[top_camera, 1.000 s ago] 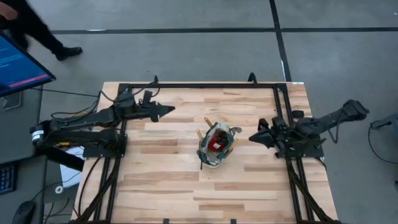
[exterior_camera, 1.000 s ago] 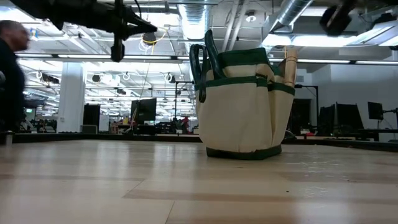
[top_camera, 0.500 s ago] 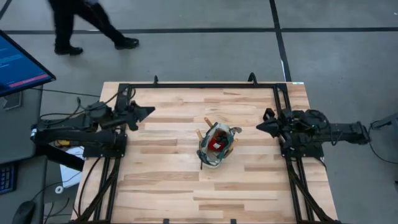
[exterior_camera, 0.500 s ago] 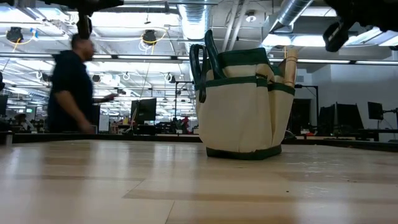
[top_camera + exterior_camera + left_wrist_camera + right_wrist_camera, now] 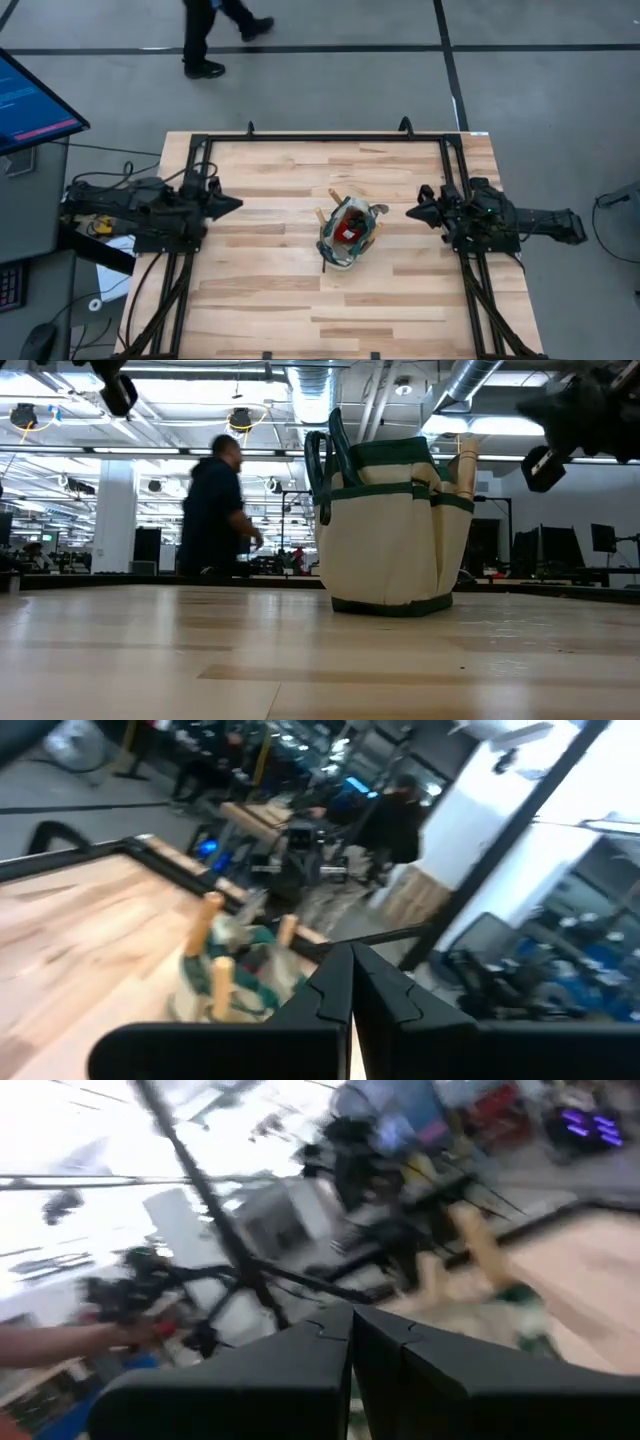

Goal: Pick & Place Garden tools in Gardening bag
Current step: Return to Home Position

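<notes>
Bag [image 5: 350, 232] mid-table, between both | left hand [image 5: 236, 204] fingers together | right hand [image 5: 411, 213] together

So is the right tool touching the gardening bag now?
Apart. The high view shows a strip of bare table between the right tool and the gardening bag.

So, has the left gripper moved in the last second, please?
Yes. The left gripper has retreated toward its own side, farther from the gardening bag, which has stayed put.
</notes>
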